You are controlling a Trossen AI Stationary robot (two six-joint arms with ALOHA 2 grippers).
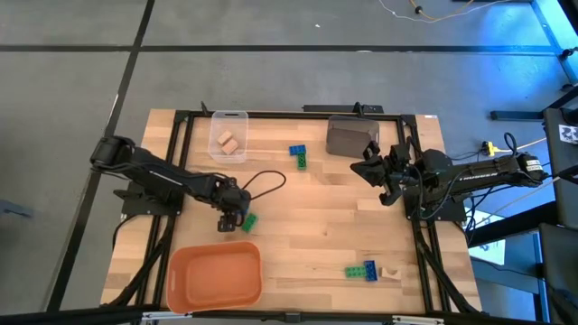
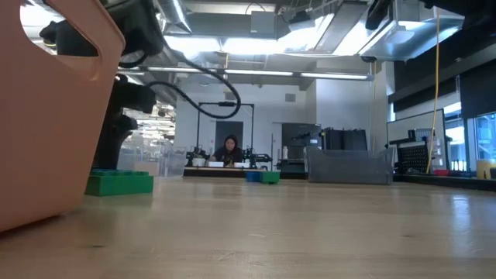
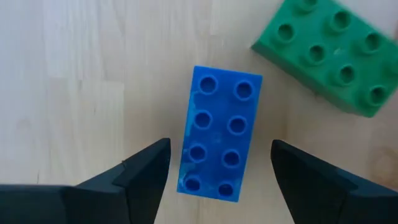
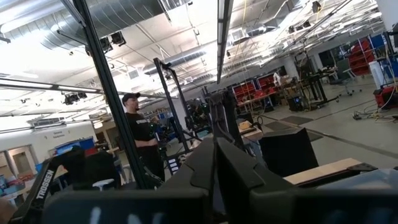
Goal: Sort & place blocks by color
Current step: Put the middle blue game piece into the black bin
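The left tool [image 3: 217, 171] hangs released astride the blue block [image 3: 219, 134] lying on the desk [image 1: 307, 226] beside a green block [image 3: 326, 53], fingers straddling its long sides, apparently ready to clamp.

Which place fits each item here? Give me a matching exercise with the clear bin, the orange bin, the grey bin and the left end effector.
Items:
1. clear bin
2. orange bin
3. grey bin
4. left end effector

Places:
A. open astride a blue block, beside a green block
B. far edge, near the right end effector
C. near edge, left side
D. far edge, holding tan blocks

Pairs: 1-D, 2-C, 3-B, 4-A
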